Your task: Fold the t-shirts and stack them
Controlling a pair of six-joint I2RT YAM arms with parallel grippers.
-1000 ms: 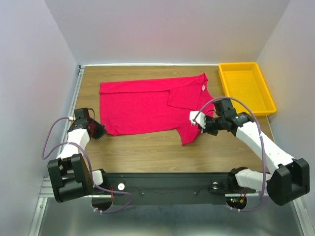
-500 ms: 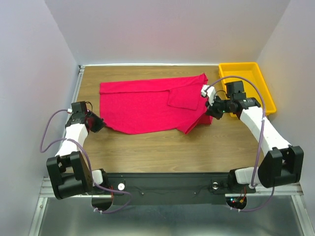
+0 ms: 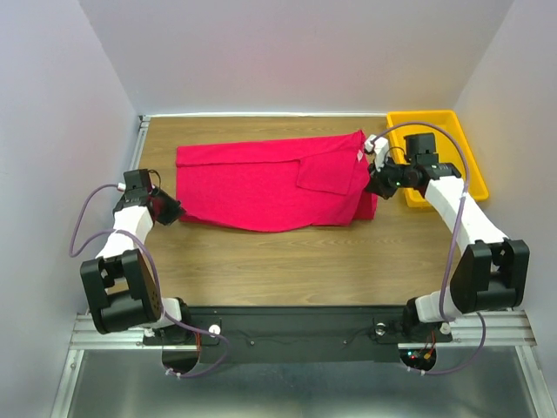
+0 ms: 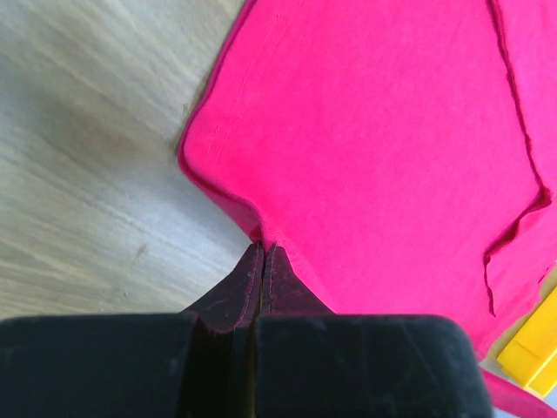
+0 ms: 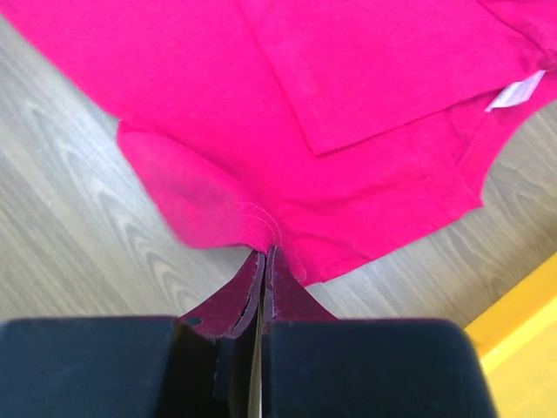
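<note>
T-shirt [image 3: 261, 183] lies spread along the bench's [image 3: 287, 261] far edge. You have the left gripper [image 3: 171, 210] clenched on its near-left corner and the right gripper [image 3: 376, 183] clenched on its right-hand edge, beside the yellow tray [image 3: 435, 144].

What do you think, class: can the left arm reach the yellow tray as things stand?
Probably not. The left gripper is shut on the t-shirt at the left side of the table, while the yellow tray sits in the far right corner, beyond the whole shirt and the right gripper.
</note>
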